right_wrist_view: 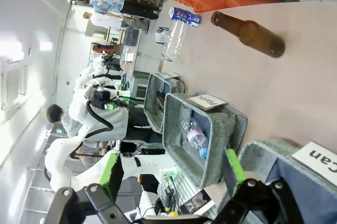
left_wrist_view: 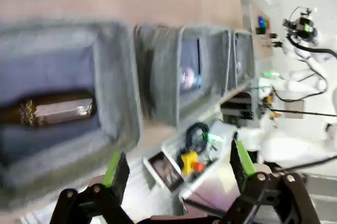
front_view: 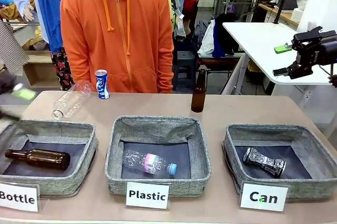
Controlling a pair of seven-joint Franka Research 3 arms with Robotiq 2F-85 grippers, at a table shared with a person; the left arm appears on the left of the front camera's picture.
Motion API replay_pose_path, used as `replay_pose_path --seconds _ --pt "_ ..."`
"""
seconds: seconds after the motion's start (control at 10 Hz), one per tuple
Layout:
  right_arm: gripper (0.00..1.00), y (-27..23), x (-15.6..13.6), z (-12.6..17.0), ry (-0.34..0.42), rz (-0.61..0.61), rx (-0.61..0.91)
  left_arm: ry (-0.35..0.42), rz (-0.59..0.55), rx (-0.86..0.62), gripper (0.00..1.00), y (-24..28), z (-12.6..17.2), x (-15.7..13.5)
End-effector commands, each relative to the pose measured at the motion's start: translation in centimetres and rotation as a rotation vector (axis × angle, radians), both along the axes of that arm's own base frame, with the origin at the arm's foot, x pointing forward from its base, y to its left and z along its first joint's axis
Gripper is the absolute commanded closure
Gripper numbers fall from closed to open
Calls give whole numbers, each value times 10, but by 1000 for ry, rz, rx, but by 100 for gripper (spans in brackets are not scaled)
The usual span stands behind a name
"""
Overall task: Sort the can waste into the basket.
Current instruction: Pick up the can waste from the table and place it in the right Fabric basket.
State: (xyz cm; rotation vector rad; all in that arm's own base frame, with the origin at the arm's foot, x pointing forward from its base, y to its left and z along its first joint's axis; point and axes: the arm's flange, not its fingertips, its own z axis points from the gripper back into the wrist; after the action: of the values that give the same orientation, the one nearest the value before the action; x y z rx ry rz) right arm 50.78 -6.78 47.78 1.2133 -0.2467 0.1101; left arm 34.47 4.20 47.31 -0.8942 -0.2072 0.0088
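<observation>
Front view: the blue-and-white can [front_view: 101,84] stands upright at the counter's [front_view: 237,109] far left and the crushed can [front_view: 264,162] lies in the basket [front_view: 279,129] — my left hand [front_view: 17,100] is nearer, my right hand [front_view: 281,59] well apart. Left wrist view: left hand spread, empty. Right wrist view: right hand likewise spread, empty.

Can basket [front_view: 274,130]: sitting on the tabletop [front_view: 253,109] at my right, a lying can [front_view: 264,162] resting inside.
Middle basket [front_view: 158,123]: sitting left of it, holding a plastic bottle [front_view: 150,163].
Left basket [front_view: 47,128]: holding a glass bottle [front_view: 38,158].
Standing can [front_view: 102,84]: standing behind these baskets toward my left, just beside a lying bottle [front_view: 71,99].
</observation>
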Motion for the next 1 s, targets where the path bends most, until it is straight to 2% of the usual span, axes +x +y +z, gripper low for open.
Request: replay_pose_path --seconds 0.0,0.1,0.2,0.3,0.4,0.5,0.6,0.7,0.9 --pt "0 -1 0 4 0 11 -3 -190 -34 79 0 -26 5 74" --pt "0 -1 0 4 0 11 -3 -245 -81 73 0 -35 3 104" --pt "0 -1 0 4 0 11 -3 -291 -199 23 0 -43 -1 128" --pt "0 -1 0 4 0 11 -3 -370 -174 -10 0 -44 -9 153" --pt "0 -1 0 4 0 11 -3 -377 -156 -10 0 -40 -16 169" --pt "0 -1 0 4 0 11 -3 -342 -136 -26 0 -35 -21 177" --pt "0 -1 0 4 0 11 -3 -82 -91 -25 0 -32 -14 174" --pt "0 -1 0 4 0 11 -3 -353 -143 29 0 -43 -24 172" --pt "0 -1 0 4 0 11 -3 -353 -143 29 0 -43 -24 172"
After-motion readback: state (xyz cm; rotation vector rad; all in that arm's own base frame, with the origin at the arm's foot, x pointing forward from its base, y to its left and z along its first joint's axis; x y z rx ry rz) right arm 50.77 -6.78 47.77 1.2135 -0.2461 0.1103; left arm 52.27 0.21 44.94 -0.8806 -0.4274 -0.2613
